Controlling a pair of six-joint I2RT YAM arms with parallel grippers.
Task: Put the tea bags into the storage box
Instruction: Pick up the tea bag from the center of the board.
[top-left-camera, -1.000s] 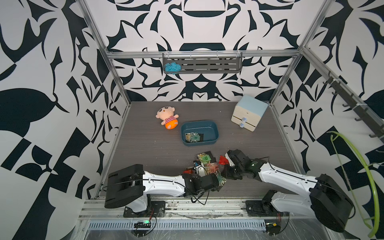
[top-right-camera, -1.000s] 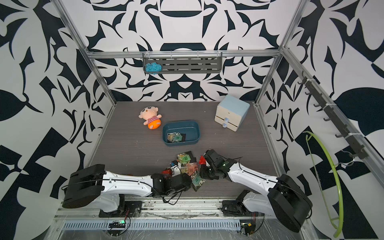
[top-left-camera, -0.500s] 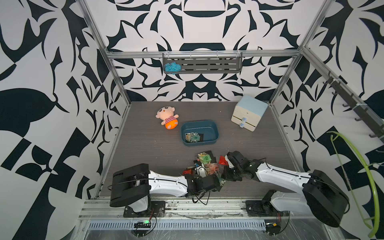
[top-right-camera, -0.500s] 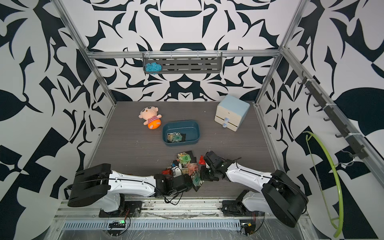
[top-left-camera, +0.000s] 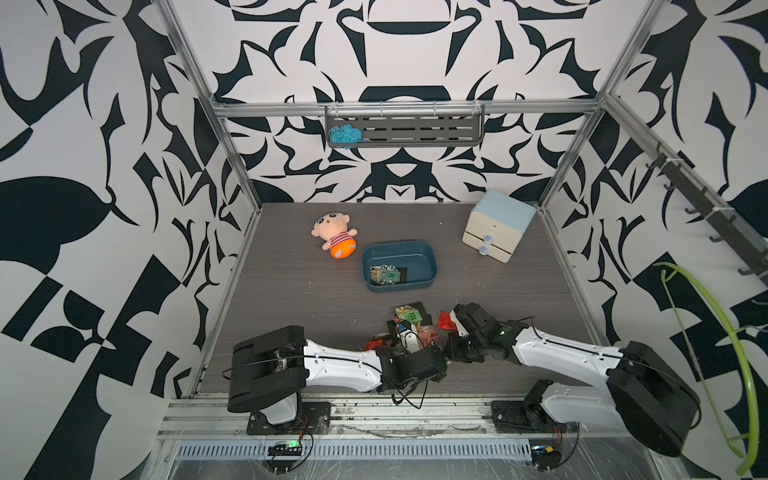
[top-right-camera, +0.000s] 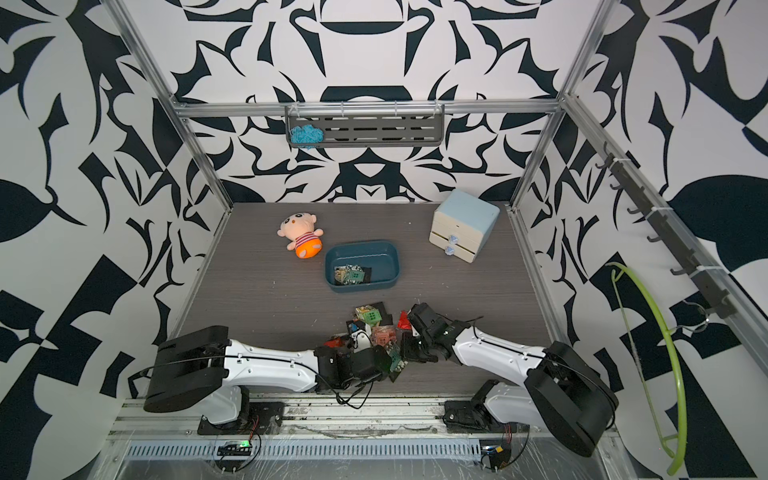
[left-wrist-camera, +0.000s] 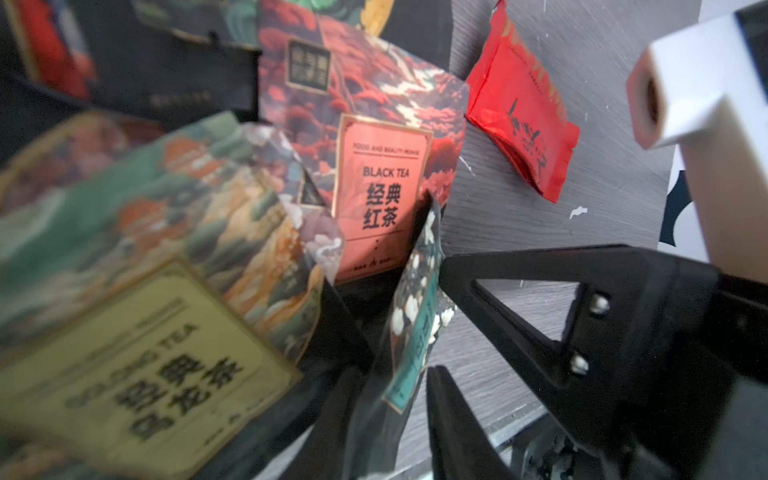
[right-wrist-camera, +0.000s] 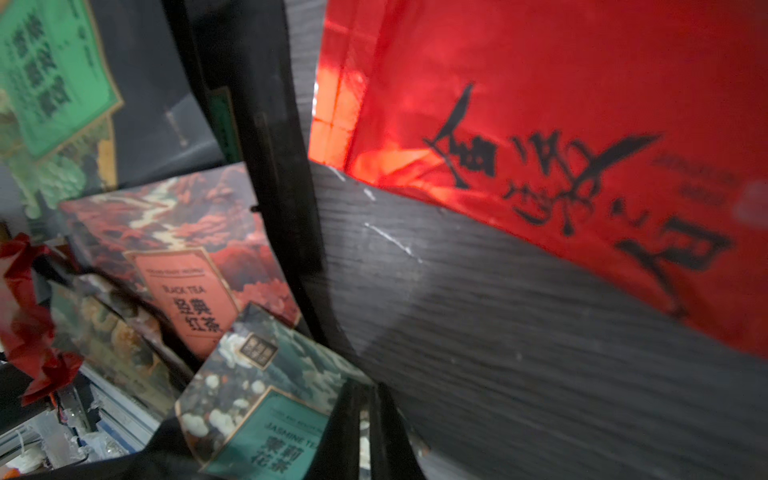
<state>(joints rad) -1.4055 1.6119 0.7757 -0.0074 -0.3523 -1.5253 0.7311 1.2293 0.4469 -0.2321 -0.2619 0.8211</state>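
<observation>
Likely light, slippery foil: grip seam.
Right claw (right-wrist-camera: 370, 419) pinches jasmine bag (right-wrist-camera: 266, 432) edgewise; left claw (left-wrist-camera: 386, 316): grip unclear; box (top-left-camera: 417, 262) at 12 o'clock.

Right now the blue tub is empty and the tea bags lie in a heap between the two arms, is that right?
Not quite. The teal storage box is not empty: both top views show a few tea sachets lying in one corner of it. The rest holds: the other tea bags do lie in a heap between the left arm and the right arm.
</observation>
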